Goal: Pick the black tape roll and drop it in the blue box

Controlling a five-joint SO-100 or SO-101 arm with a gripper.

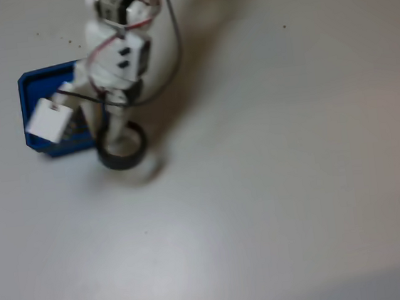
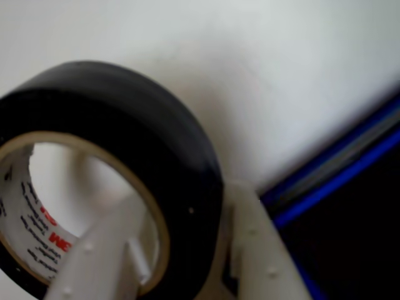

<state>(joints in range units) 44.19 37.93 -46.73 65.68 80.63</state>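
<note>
The black tape roll is a glossy black ring with a pale beige core printed in red and black. The gripper clamps its wall, one white finger inside the core and the other outside. In the fixed view the roll sits just beside the blue box, off its lower right corner, probably lifted slightly, though blur hides this. The white table lies bare to the right.
</note>
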